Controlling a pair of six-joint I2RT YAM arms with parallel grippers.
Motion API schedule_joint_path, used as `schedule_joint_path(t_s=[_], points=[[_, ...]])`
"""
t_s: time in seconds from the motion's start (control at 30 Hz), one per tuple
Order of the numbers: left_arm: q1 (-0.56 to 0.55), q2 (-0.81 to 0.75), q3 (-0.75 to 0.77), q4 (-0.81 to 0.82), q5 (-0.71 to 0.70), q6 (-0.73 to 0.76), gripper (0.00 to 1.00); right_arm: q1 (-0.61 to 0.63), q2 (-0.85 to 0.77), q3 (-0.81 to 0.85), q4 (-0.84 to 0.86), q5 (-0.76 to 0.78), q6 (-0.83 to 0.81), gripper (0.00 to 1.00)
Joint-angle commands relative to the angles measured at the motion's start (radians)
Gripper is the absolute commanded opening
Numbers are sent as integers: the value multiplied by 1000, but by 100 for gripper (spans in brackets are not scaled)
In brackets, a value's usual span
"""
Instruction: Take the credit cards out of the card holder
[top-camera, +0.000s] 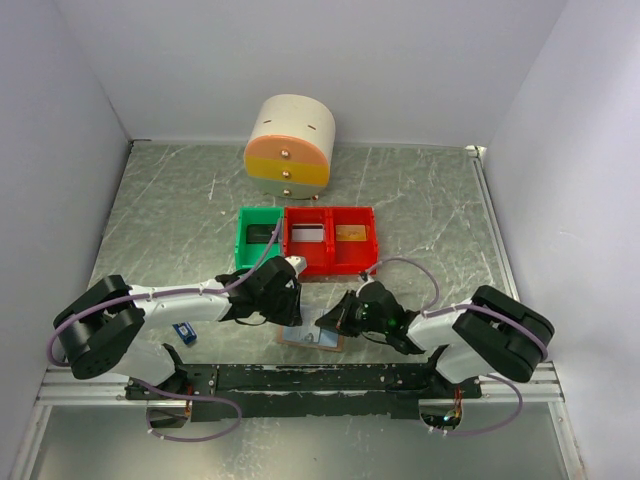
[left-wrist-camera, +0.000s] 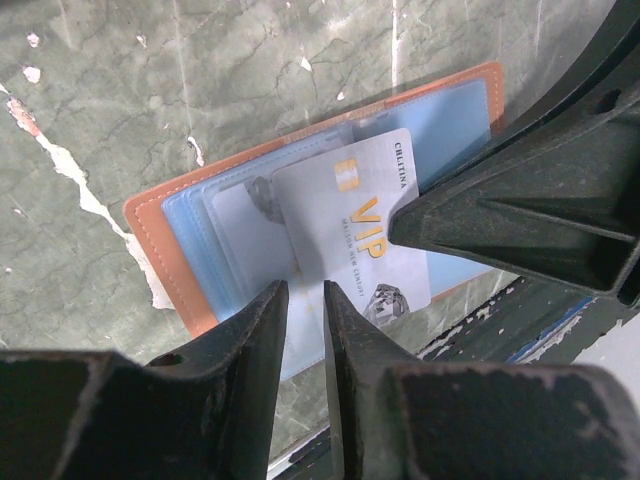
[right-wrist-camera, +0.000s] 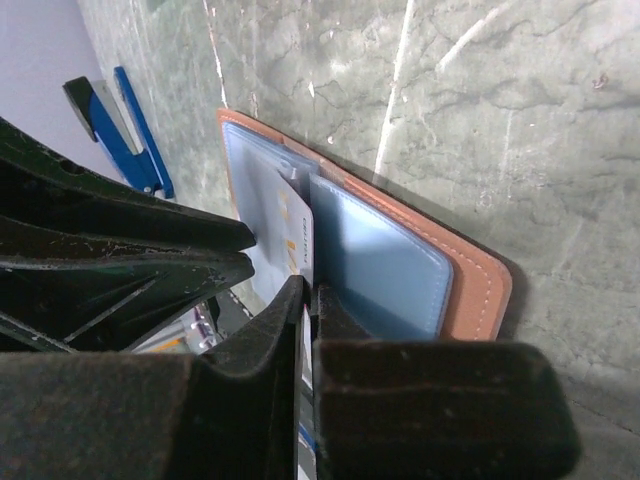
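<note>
Left wrist view: barely begun, one credit card (left-wrist-camera: 350, 220) half out of the card holder (left-wrist-camera: 150, 225), pinched by the right gripper (right-wrist-camera: 305, 292); left gripper (left-wrist-camera: 305, 290) slightly ajar.

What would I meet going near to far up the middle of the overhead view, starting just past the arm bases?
card holder → red bins → round drawer box
</note>
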Motion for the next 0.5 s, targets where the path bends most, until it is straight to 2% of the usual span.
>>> schedule_joint_path(t_s=[0.0, 0.23, 0.4, 0.47], points=[[-7, 25, -10, -45, 2, 22, 33, -7, -11, -35, 22, 15, 6, 0], [-7, 25, -11, -36, 5, 23, 33, -12, -97, -64, -62, 35, -9, 0], [-7, 31, -13, -19, 13, 26, 31, -11, -74, -65, 1, 23, 5, 12], [-7, 34, -14, -19, 15, 28, 31, -11, -52, -65, 48, 18, 12, 14]])
